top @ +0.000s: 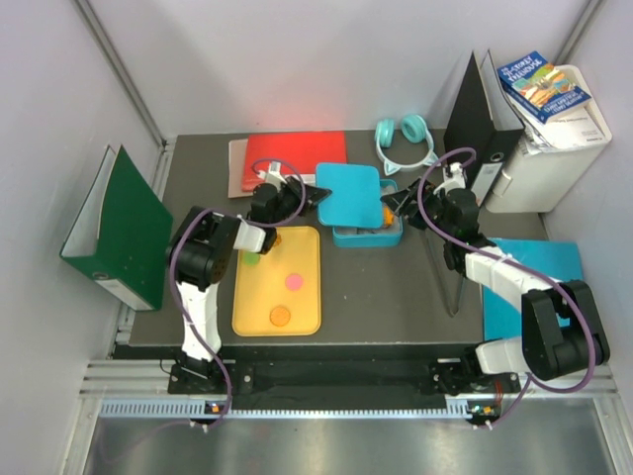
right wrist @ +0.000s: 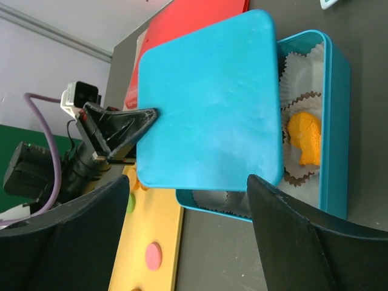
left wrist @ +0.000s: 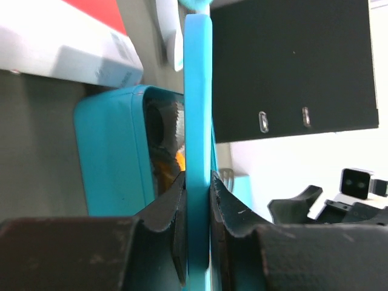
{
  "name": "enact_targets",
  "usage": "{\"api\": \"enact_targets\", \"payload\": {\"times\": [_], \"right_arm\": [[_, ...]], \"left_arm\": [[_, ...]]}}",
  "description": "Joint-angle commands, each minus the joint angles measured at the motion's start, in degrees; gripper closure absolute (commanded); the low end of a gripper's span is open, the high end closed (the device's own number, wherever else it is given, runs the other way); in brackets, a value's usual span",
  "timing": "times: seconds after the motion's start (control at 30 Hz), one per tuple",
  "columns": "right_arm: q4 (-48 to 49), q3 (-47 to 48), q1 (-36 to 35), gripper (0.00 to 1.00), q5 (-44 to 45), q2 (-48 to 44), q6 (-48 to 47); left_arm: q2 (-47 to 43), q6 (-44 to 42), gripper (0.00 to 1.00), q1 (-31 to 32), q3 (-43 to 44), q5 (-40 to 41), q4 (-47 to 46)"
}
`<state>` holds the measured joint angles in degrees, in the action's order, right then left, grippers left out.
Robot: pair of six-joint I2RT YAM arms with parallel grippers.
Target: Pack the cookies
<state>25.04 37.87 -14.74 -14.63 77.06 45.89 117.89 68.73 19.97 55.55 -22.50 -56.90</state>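
My left gripper (left wrist: 198, 200) is shut on the edge of a teal lid (left wrist: 197, 109), which it holds above the open teal box (top: 368, 236). From the right wrist the lid (right wrist: 209, 103) covers most of the box (right wrist: 337, 115). Inside lie crinkled paper cups (right wrist: 303, 60), and one holds an orange cookie (right wrist: 305, 139). On the yellow tray (top: 309, 247) lie four cookies: one green (top: 253, 259), one pink (top: 294, 281) and two orange (top: 280, 317). My right gripper (top: 396, 204) stands open by the box's right side, holding nothing.
A green binder (top: 114, 228) stands at the left edge. A red folder (top: 295, 153) and teal headphones (top: 406, 139) lie at the back. A black binder (top: 475, 119) and a white box with books (top: 554, 148) stand back right, a blue folder (top: 539, 259) under the right arm.
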Motion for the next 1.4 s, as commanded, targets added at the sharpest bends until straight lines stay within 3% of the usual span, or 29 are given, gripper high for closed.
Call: {"api": "enact_targets", "payload": {"times": [0.0,0.13,0.43,0.77,1.2,1.37], "right_arm": [[1.33,0.19,0.59,0.22,0.31,-0.15,-1.33],[1.59,0.01,0.59,0.22,0.13,-0.33,-1.24],[1.33,-0.07,0.59,0.22,0.31,-1.03,-1.24],[1.50,-0.42,0.51,0.22,0.48,-0.95,-1.24],[1.59,-0.43,0.59,0.22,0.39,-0.42,-1.24],[1.42,-0.43,0.59,0.22,0.48,-0.42,-1.42]], "left_arm": [[3.31,6.57,1.00,-1.50,3.33,-7.71,-2.49],[4.72,16.33,1.00,-3.26,4.82,-10.01,-11.29],[3.14,20.74,1.00,-6.60,10.89,-15.63,-10.16],[3.93,19.86,1.00,-6.87,8.44,-20.47,-7.87],[9.90,21.27,1.00,-5.55,6.33,-18.98,-11.55],[10.17,19.96,0.86,-5.55,6.24,-19.42,-9.11]]}}
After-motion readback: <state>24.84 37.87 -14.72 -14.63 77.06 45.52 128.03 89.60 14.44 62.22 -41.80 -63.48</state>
